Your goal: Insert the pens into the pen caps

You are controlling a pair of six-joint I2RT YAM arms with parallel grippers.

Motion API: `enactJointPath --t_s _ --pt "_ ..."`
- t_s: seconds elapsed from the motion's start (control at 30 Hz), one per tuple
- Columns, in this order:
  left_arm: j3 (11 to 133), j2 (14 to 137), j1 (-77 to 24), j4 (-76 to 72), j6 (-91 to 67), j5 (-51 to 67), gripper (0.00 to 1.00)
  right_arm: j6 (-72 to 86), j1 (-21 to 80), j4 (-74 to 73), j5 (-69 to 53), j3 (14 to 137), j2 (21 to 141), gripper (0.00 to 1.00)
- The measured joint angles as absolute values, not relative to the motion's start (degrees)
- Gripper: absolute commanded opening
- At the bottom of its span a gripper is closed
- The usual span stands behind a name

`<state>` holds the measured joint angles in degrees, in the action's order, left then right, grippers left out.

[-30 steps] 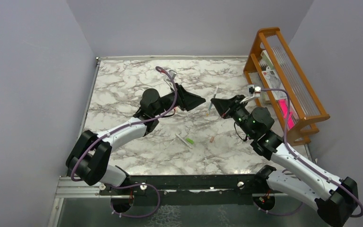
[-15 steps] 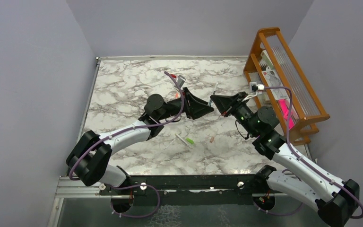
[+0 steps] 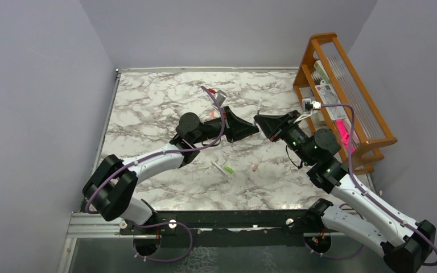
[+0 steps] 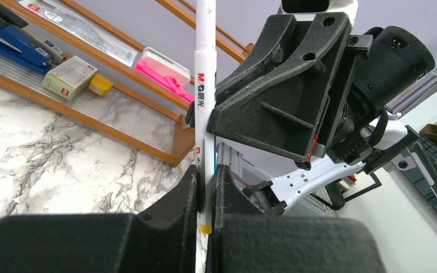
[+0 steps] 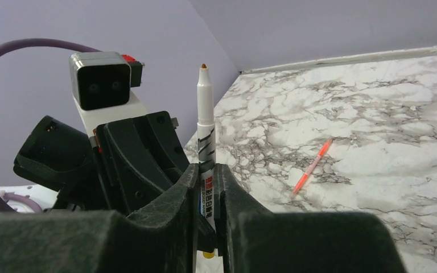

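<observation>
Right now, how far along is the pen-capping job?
Done: none yet; a whitish pen lies beside a loose green cap. In hand: left gripper and right gripper both clamp one white marker, tip bare. Left: cap it; the orange-red pen and tan cap lie loose.

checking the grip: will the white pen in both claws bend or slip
Probably stiff: the white pen stands straight between the left claw and right claw. Its smooth round barrel may twist or slip. Likely light, being so thin.
</observation>
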<state>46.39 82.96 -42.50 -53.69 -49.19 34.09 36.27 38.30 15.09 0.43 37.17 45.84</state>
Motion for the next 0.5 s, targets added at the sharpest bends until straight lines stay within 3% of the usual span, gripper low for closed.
enactJointPath --t_s 0.1,0.27,0.33,0.4,0.47,0.5 --pt "46.68 83.22 -42.50 -53.98 -48.62 35.03 0.00 35.53 38.30 13.04 0.43 38.76 45.91 0.31" --pt "48.56 84.79 -42.78 -54.48 -46.70 37.28 0.00 33.82 38.30 10.63 0.43 41.71 46.22 0.32" --pt "48.77 84.99 -42.78 -54.61 -46.26 37.85 0.00 33.32 38.30 10.28 0.43 42.11 46.44 0.22" --pt "48.80 85.12 -42.89 -54.61 -45.87 38.33 0.00 32.82 38.28 10.15 0.49 42.15 46.76 0.04" --pt "48.80 85.12 -42.94 -54.63 -45.58 38.61 0.04 32.25 38.15 10.07 0.62 42.15 47.09 0.01" --pt "48.80 85.12 -42.92 -54.59 -45.50 38.61 0.14 32.08 38.11 10.11 0.69 42.15 47.22 0.01"
